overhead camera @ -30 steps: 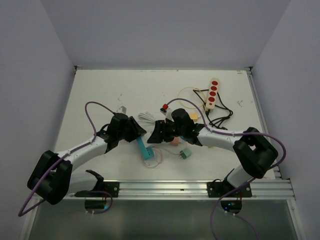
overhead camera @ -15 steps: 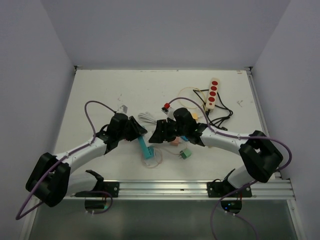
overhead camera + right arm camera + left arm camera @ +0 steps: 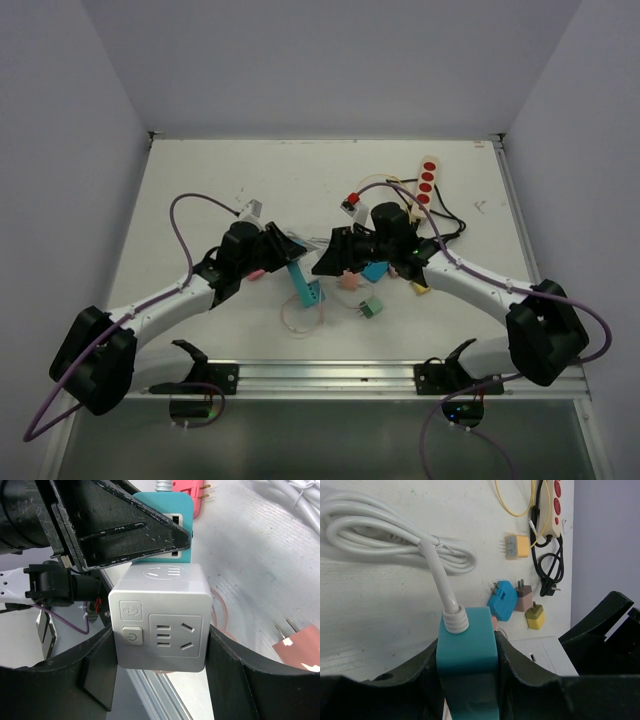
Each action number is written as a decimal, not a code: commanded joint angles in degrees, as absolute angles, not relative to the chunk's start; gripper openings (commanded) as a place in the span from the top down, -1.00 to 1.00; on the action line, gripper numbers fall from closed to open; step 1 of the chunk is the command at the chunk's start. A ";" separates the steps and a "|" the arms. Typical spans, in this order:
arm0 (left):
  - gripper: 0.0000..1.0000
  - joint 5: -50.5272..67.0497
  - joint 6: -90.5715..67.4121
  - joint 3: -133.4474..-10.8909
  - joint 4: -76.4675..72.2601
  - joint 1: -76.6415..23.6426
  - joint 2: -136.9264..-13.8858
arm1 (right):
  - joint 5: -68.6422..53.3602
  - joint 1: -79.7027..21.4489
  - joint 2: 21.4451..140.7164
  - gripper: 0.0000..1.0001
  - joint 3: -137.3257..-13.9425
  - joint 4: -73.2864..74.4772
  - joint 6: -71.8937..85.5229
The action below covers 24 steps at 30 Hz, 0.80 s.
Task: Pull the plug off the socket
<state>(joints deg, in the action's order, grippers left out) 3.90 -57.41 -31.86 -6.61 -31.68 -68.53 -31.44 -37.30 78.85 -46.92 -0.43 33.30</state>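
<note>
Right wrist view: both arms are gripping, and the pull is looking unfinished.
The right gripper is clamping the grey cube plug while the left gripper is pinching the teal socket strip. The 2 are touching above the table, so separating them is seemingly not yet done.

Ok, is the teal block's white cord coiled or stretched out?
Coiled: the white cord lies in tied loops, one end entering the teal block.

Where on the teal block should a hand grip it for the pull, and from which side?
Grip the teal block by its two flat sides beside the cord collar, coming from the side away from the white cube, as the left hand does. The parallel faces suit the fingers, and collar and cube stay free.
</note>
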 commanded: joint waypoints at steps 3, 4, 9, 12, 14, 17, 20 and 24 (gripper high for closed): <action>1.00 -10.28 -47.28 -30.75 8.43 -28.48 -68.20 | -33.22 -29.62 70.76 1.00 -49.30 3.43 33.92; 1.00 -10.89 -47.37 -31.28 9.05 -28.39 -68.20 | -33.14 -29.53 70.49 1.00 -49.57 4.12 33.84; 1.00 -11.78 -47.99 -35.76 10.46 -28.04 -69.25 | -30.68 -29.53 69.87 1.00 -52.29 8.69 30.68; 1.00 -10.29 -48.86 -38.40 10.72 -28.12 -69.87 | -30.85 -29.53 70.49 1.00 -51.77 8.00 30.85; 1.00 -8.01 -50.01 -39.37 9.76 -28.30 -70.14 | -31.55 -29.71 71.63 1.00 -50.98 5.63 31.55; 1.00 -7.73 -51.33 -42.44 9.58 -30.22 -70.66 | -29.90 -30.41 73.12 1.00 -49.66 3.78 32.70; 1.00 -14.14 -52.99 -45.26 16.60 -31.55 -73.03 | -22.71 -34.79 74.00 1.00 -52.81 9.39 28.76; 1.00 -15.91 -53.70 -44.48 17.23 -31.73 -74.44 | -21.71 -37.35 74.09 1.00 -54.14 9.76 29.18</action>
<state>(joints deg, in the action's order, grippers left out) -0.47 -58.17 -44.91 7.44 -33.78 -73.10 -26.15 -37.47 75.79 -50.72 5.45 30.81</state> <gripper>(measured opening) 0.402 0.634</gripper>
